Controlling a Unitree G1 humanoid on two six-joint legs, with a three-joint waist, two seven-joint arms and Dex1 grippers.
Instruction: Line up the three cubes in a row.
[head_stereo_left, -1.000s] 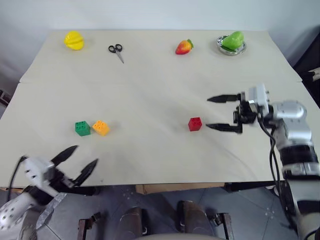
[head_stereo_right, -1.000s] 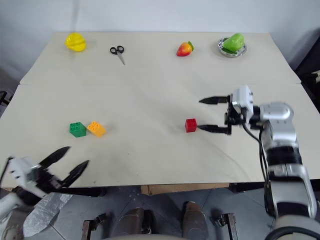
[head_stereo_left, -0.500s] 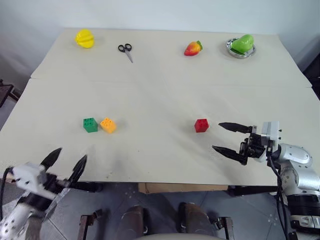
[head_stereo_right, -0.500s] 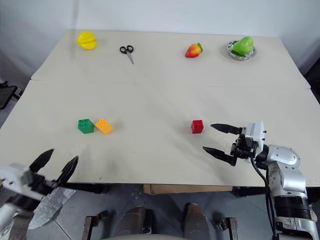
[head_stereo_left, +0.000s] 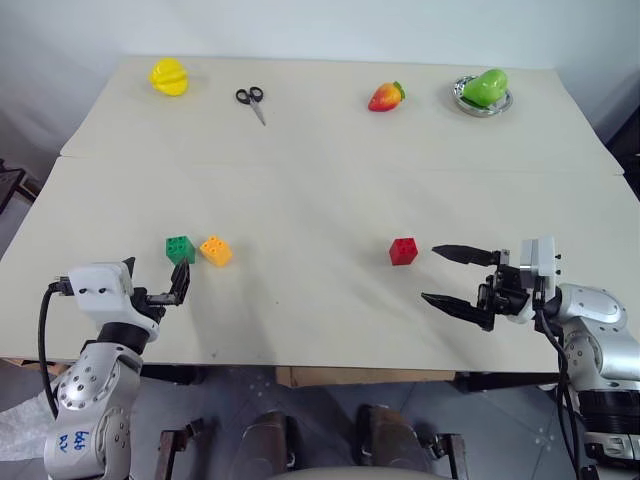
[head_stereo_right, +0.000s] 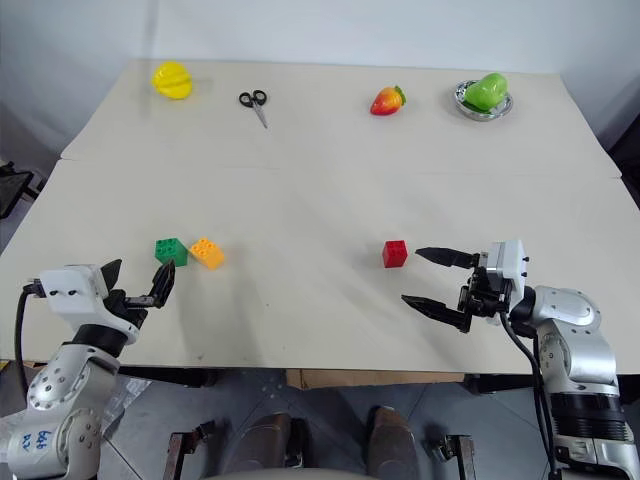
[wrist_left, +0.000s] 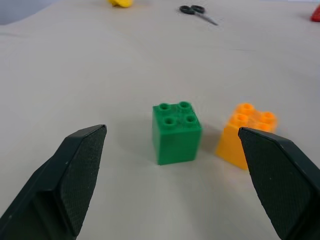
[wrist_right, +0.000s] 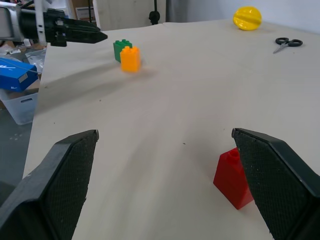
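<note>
I have both hands wide open and holding nothing, so the step I judge to be in hand is grasping the green cube with the left hand. Nearest me, the left hand (head_stereo_left: 178, 286) hovers at the front edge of the counter (head_stereo_left: 320, 170), fingers spread, with the green cube (head_stereo_left: 180, 249) just ahead of it and roughly centred between its fingertips in the left wrist view; the orange-yellow cube (head_stereo_left: 215, 250) sits right beside the green one on its right, close enough that I cannot tell whether they touch. The right hand (head_stereo_left: 459, 277) lies level, pointing left across the counter, and the red cube (head_stereo_left: 403, 250) sits just beyond its fingertips, a little farther back than the gap between them. To do this well, I would shift the left hand slightly forward so the green cube falls squarely between the fingers, close on its flat sides, then set it in line with the other two. Well behind lie scissors (head_stereo_left: 251, 101) and toy fruit (head_stereo_left: 387, 96), out of my way.
</note>
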